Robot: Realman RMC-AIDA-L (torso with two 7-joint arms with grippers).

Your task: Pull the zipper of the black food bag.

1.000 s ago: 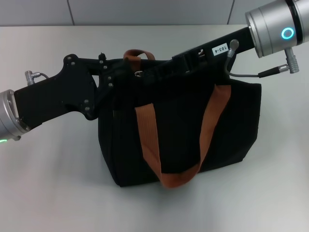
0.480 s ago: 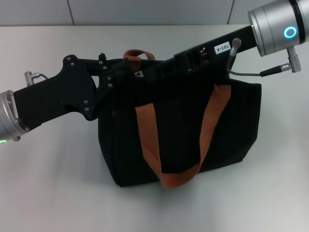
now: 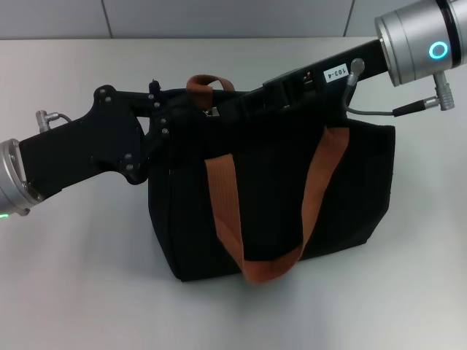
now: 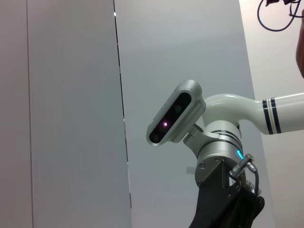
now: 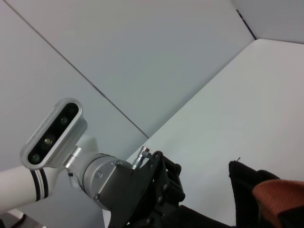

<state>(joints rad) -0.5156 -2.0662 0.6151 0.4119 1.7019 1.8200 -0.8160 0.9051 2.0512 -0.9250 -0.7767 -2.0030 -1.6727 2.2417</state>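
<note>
**A:** Both arms are over the top of the large boxy black fabric food bag [image 3: 277, 204], which sits upright on the pale grey surface [image 3: 80, 277] with an orange-brown webbing strap handle [image 3: 266, 211] looping down its near face. The left end effector [image 3: 191, 111] comes in from the left side at the bag's top edge; the right end effector [image 3: 233, 109] reaches across from the far right.

**B:** And the small silver metal zipper pull tab [image 3: 212, 111]?

**A:** There's a glint of it between the two, right at the top seam beside the second strap [image 3: 208, 82]. Whether either end effector has it pinched, I cannot tell; the black fingers merge with the black fabric, and neither wrist camera shows them.

**B:** What could go wrong?

**A:** My worry is the tab being so tiny. If the pinch sits shallow, a pull along the zip line could slip off it. The bag is soft too, so if the fabric isn't held firmly at one end, the whole top may drag along instead of the slider running. That upright strap stands close enough to snag.

**B:** Any writing?

**A:** One white sticker [image 3: 335, 73] on the right arm's black link, reading "103-4" upside down. No brand shows on the bag.
</note>
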